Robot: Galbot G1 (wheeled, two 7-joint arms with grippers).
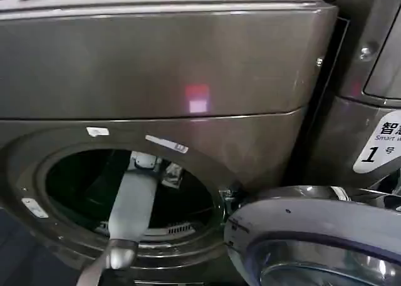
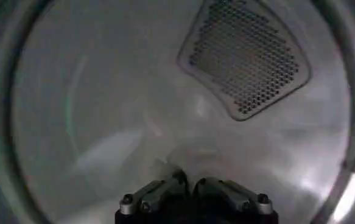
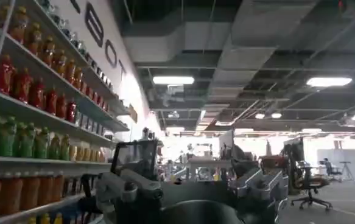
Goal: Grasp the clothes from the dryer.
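your left arm reaches through the round porthole of the dryer (image 1: pixel 188 67), its door (image 1: pixel 319 236) swung open to the right. inside, the left tool (image 2: pixel 190 181) has its fingers drawn narrow, tips nearly touching, in front of the drum's bare metal back wall below the perforated vent (image 2: pixel 247 58); the clothes' long axis you cannot tell. the right tool (image 3: pixel 192 192), fingers spread wide, points away at drink shelves (image 3: pixel 31 91).

bronze-grey dryer (image 1: pixel 156 67), red light (image 1: pixel 197 98); pale grey-white reflections on the metal drum.

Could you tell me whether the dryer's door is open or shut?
Open: the door is swung aside, and the left arm reaches into the dryer.
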